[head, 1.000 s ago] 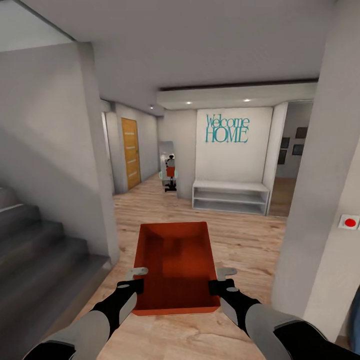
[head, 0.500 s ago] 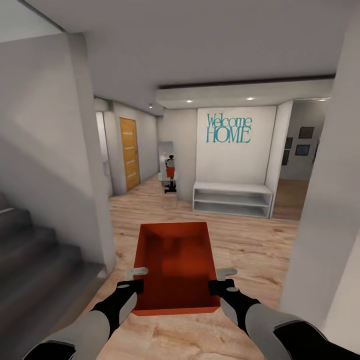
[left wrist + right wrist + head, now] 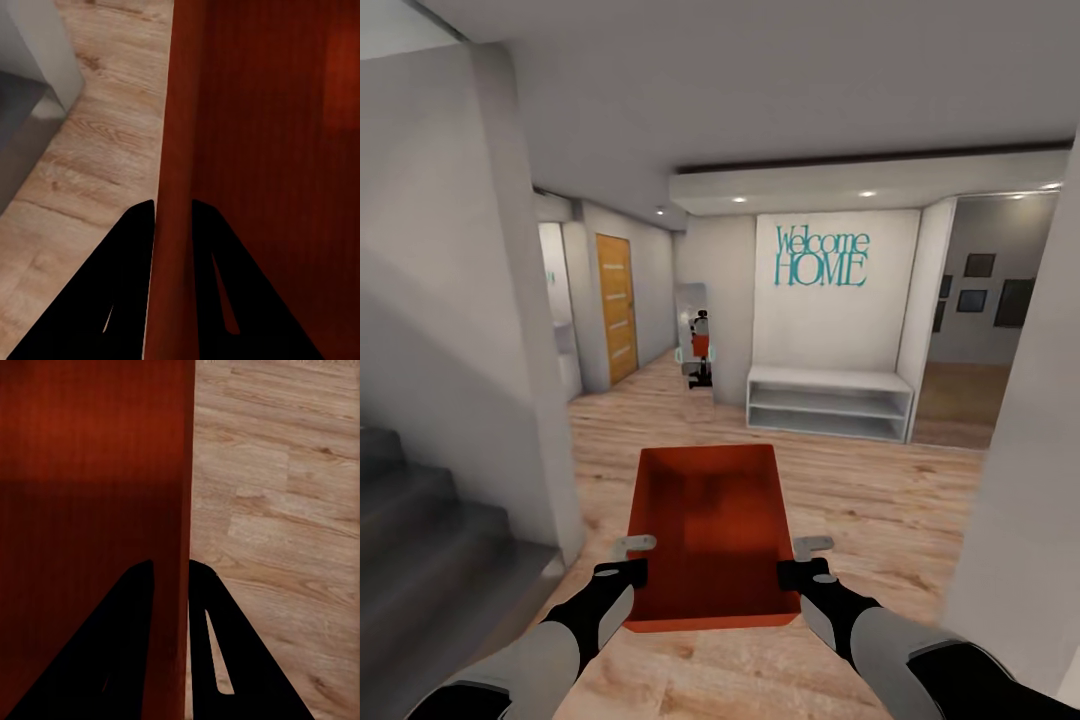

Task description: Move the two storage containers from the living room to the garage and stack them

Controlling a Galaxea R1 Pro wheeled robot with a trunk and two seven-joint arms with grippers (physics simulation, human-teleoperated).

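Storage container (image 3: 712, 535): carried level between both arms above the wood-plank floor (image 3: 860, 500).
Left claw (image 3: 172, 214): pinching its 9 o'clock wall.
Right claw (image 3: 171, 572): pinching its 3 o'clock wall.
Ahead, 12 o'clock: white shelf (image 3: 828, 401).

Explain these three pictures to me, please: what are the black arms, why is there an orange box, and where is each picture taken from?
It is a simulated wheeled robot with two arms. The big picture comes from a camera on its head, looking down a hallway with a wood-plank floor, stairs and a "Welcome HOME" wall sign.

The black arms end in grippers. The left gripper and the right gripper each pinch one side wall of an orange-red storage container, carrying it above the floor.

The two small pictures come from cameras near each gripper. In them the dark wedges are the fingers, one either side of the container's wall, shut on it. The container looks empty.
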